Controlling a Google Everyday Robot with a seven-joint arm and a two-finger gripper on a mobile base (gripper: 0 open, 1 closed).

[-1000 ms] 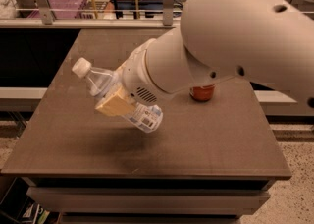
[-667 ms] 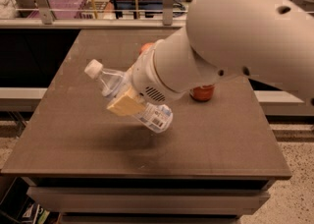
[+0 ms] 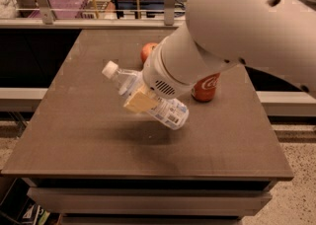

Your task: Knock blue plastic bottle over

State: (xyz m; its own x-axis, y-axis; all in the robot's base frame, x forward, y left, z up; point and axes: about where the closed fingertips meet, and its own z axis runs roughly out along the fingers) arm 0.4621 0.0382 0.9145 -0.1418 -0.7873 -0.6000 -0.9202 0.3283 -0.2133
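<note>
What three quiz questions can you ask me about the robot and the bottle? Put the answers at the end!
1. True or false: the blue plastic bottle stands upright on the table.
2. What stands on the table partly behind the robot's arm? A) a green mug B) a red soda can C) a book
3. Fill in the gap: the gripper, over the middle of the table, is shut on the ____.

Key
1. False. It is tilted, with its white cap pointing up and to the picture's left.
2. B
3. bottle
</note>
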